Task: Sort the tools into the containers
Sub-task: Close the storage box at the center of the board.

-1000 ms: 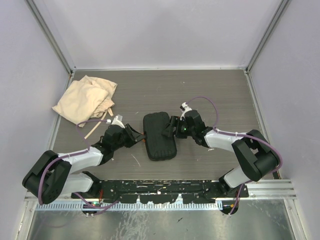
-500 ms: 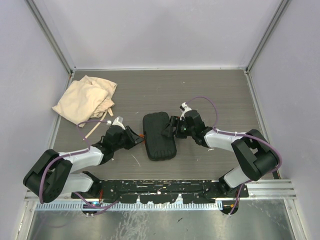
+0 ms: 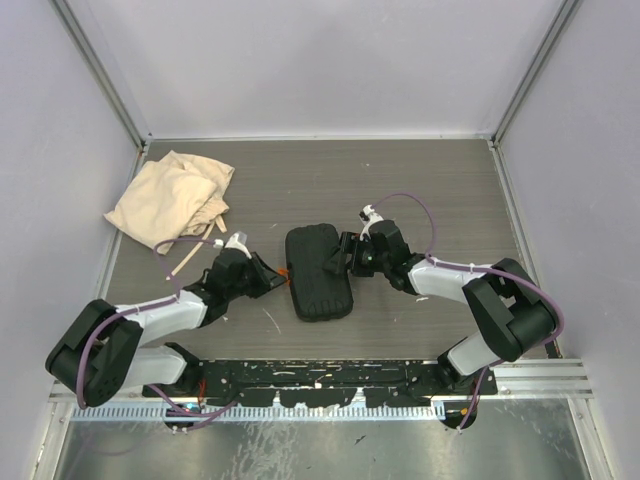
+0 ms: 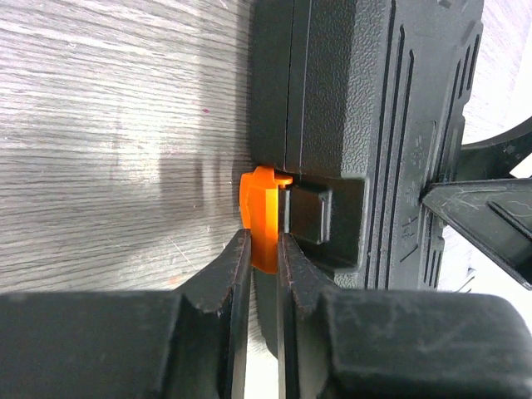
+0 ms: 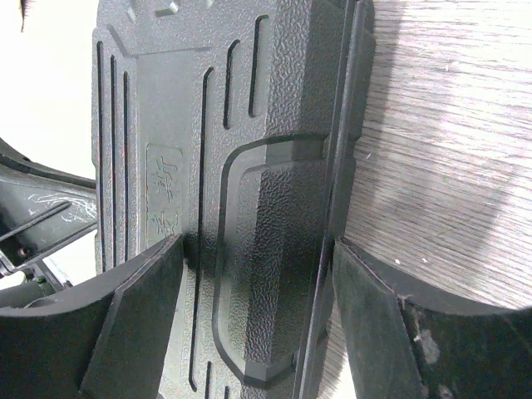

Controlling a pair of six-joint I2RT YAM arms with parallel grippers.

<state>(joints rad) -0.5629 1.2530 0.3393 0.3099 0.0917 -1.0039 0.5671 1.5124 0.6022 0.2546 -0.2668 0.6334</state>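
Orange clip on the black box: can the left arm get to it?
Yes, it looks so. The left tool sits right at the orange clip on the side of the black box, a finger on each side, with nothing in between.

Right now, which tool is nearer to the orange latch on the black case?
Left. The left tool pinches the orange latch; the right tool grips the black case from the opposite side.
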